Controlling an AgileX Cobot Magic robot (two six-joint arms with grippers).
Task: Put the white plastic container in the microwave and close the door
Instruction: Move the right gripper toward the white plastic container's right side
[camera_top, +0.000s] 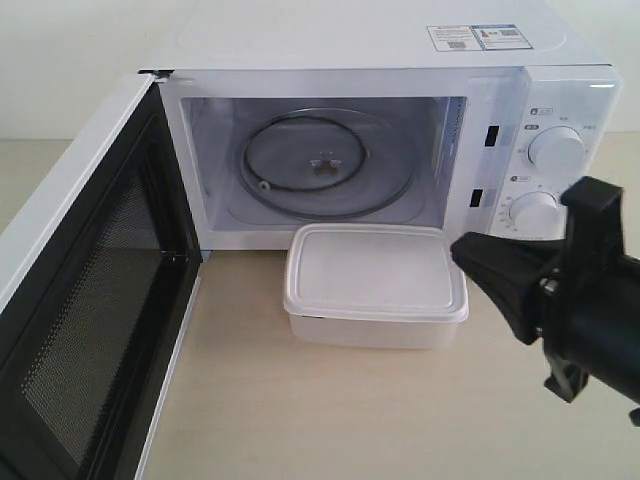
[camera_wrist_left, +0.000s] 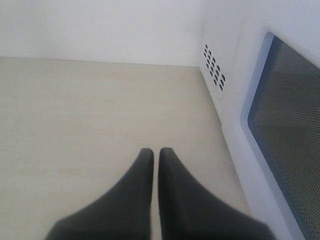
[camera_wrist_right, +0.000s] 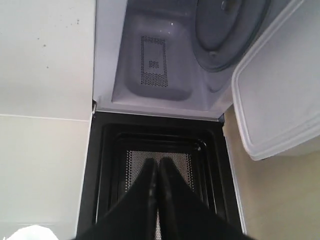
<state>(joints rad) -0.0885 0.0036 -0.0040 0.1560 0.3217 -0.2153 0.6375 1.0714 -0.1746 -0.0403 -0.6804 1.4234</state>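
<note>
The white plastic container (camera_top: 375, 283) sits lidded on the tabletop just in front of the microwave (camera_top: 400, 60), whose cavity stands empty with its glass turntable (camera_top: 325, 165) showing. The door (camera_top: 80, 300) hangs wide open at the left, black mesh inner face toward me. My right gripper (camera_top: 460, 250) hovers just right of the container, tips close to its corner, shut and empty. In the right wrist view the container (camera_wrist_right: 280, 100) lies to one side of the shut gripper (camera_wrist_right: 156, 162), which points at the door (camera_wrist_right: 155, 145). My left gripper (camera_wrist_left: 155, 152) is shut and empty, outside the door (camera_wrist_left: 285, 140).
Two round knobs (camera_top: 556, 150) sit on the microwave's panel right behind the right gripper. The pale wooden tabletop (camera_top: 330, 410) spreads in front of the container. A vent grille (camera_wrist_left: 214, 67) shows on the microwave's side in the left wrist view.
</note>
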